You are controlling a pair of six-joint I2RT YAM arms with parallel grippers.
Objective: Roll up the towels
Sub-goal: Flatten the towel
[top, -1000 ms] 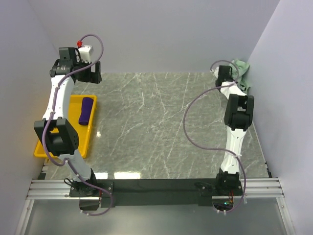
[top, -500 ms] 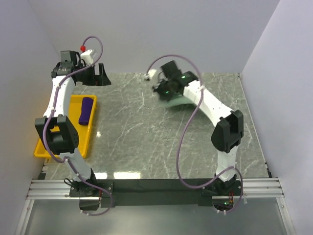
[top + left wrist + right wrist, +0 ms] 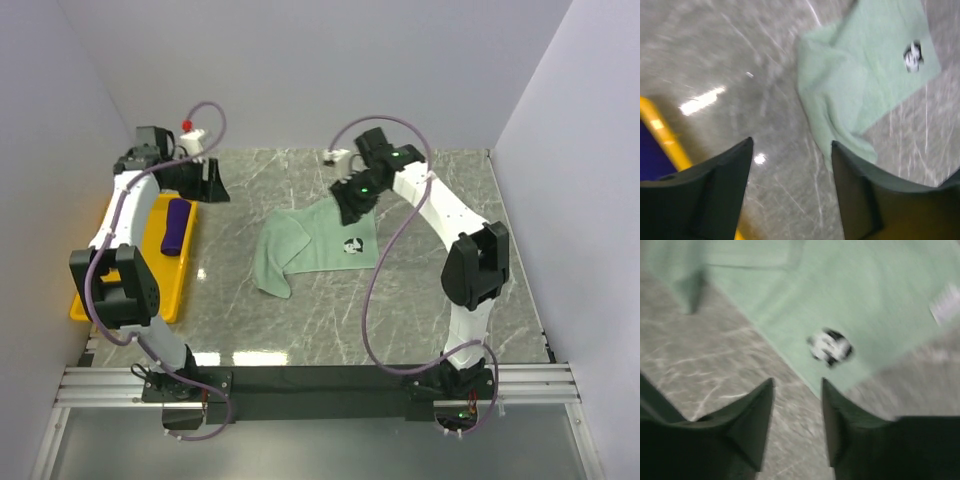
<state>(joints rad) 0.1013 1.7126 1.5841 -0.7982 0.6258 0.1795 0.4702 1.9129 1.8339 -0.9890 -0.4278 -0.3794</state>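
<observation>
The pale mint towel [image 3: 312,243] lies spread on the marble table, its left end folded over and rumpled, a small black-and-white emblem [image 3: 353,245] near its right edge. My right gripper [image 3: 349,210] hovers well above the towel's right part. In the right wrist view the gripper [image 3: 797,381] is open, with bare table between the fingers and the towel [image 3: 850,295] just beyond them. The purple towel [image 3: 177,225] lies rolled in the yellow tray [image 3: 150,290]. My left gripper [image 3: 212,186] stands open beside the tray's far end; its wrist view shows it [image 3: 791,142] empty, with the mint towel [image 3: 860,75] ahead.
The yellow tray [image 3: 660,131] sits along the table's left edge against the side wall. White walls close in the table on the left, back and right. The arms' bases are bolted on the rail at the near edge.
My right arm swung from the back right corner to the table's middle with the mint towel, then opened and let it drop spread out. My left gripper moved slightly right and its jaws narrowed.
</observation>
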